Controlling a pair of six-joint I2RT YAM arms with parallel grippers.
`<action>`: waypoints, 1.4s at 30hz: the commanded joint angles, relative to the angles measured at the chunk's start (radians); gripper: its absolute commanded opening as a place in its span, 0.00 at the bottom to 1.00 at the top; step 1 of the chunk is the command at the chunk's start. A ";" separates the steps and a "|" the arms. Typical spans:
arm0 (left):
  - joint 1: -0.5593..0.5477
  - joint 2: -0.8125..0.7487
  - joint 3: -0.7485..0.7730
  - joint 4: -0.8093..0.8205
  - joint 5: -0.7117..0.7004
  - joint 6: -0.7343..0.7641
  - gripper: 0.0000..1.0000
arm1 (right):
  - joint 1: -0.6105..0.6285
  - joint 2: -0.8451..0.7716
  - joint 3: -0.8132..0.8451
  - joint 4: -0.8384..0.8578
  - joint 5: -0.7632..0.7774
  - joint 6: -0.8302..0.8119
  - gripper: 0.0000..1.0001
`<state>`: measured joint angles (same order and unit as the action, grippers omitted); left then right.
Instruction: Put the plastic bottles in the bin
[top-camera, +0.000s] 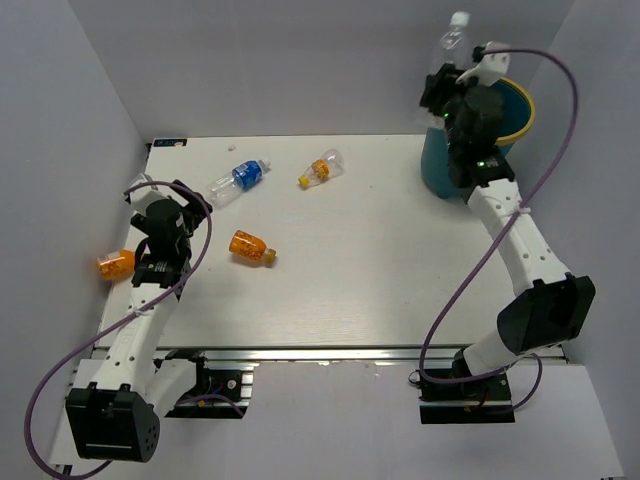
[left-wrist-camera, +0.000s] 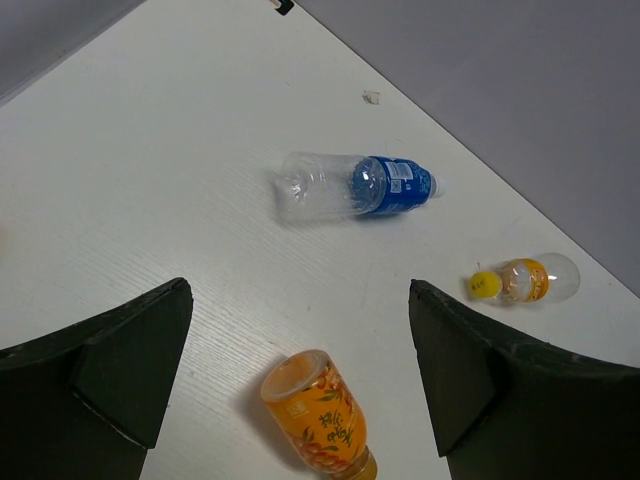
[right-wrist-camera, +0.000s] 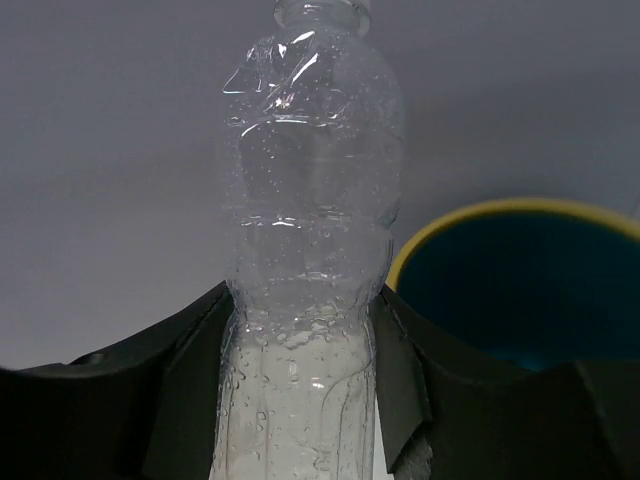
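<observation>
Item: plain clear plastic bottle (right-wrist-camera: 310, 180), clamped upright in right gripper (right-wrist-camera: 300, 335) beside tall teal yellow-rimmed bin (right-wrist-camera: 520, 212); centre over mouth before release; left gripper (left-wrist-camera: 298, 305) wide, empty.

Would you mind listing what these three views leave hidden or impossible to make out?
- Inside of the bin: in the top view the right arm covers it; the right wrist view shows only a dark part.
- Base of the clear bottle: right wrist view, between the fingers and cut by the bottom edge.
- Leftmost orange bottle: top view, partly behind the left arm.
</observation>
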<state>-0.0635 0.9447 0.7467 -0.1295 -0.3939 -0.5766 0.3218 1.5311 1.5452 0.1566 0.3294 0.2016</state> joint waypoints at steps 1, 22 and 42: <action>0.001 0.029 -0.007 0.056 0.065 -0.009 0.98 | -0.071 0.035 0.096 0.109 -0.033 -0.180 0.44; 0.001 0.128 0.020 0.065 0.136 -0.011 0.98 | -0.297 0.393 0.414 0.011 0.082 -0.220 0.89; 0.001 0.147 0.060 -0.018 0.136 -0.072 0.98 | -0.025 -0.018 -0.036 -0.088 -0.529 -0.416 0.89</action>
<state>-0.0635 1.0908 0.7658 -0.1226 -0.2565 -0.6300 0.2138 1.5768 1.6127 0.0303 -0.0776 -0.1307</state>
